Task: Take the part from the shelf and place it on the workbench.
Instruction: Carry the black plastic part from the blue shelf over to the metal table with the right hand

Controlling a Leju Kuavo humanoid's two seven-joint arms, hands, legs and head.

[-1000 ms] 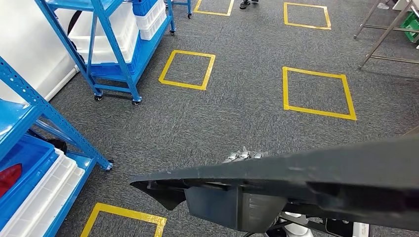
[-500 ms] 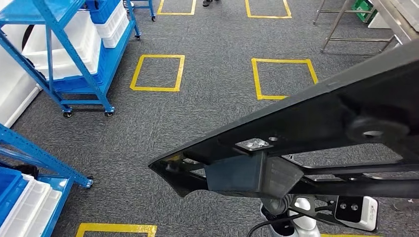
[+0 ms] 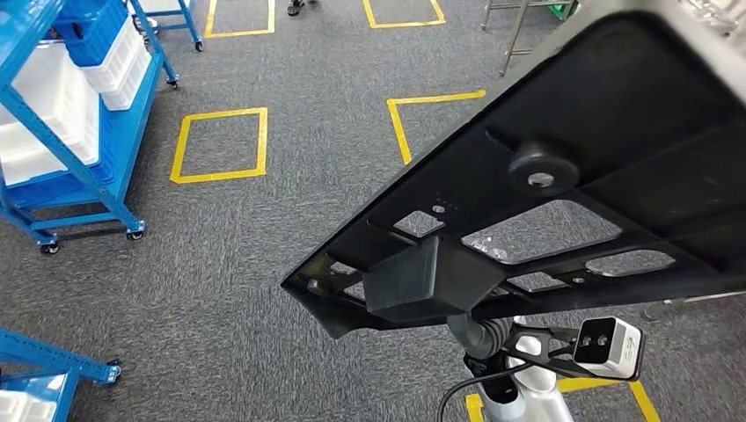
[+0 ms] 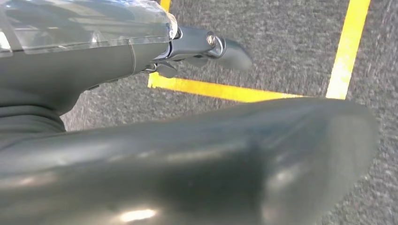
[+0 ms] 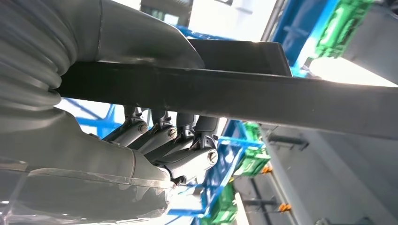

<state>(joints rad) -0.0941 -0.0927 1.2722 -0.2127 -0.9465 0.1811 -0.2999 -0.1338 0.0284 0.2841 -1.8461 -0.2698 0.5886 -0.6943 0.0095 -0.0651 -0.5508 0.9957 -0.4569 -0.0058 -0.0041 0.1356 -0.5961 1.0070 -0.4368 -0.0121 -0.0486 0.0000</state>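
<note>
Grey carpet (image 3: 290,220) marked with yellow tape squares (image 3: 220,145) ran under me. Closest in, my right robot hand (image 5: 164,150) clamped the black part (image 3: 545,220), carried steeply tilted at chest height; the left robot hand (image 4: 206,44) I couldn't judge. I reckoned mid-carry: next, face the bench. Blue shelving (image 3: 62,132) stood beyond. No legible writing.

We count 1 large black part (image 3: 563,202), 2 robot hands, the left hand (image 4: 206,44) and right hand (image 5: 155,140), 3 blue shelf racks (image 3: 62,132), and 5 yellow floor squares (image 3: 220,145).
</note>
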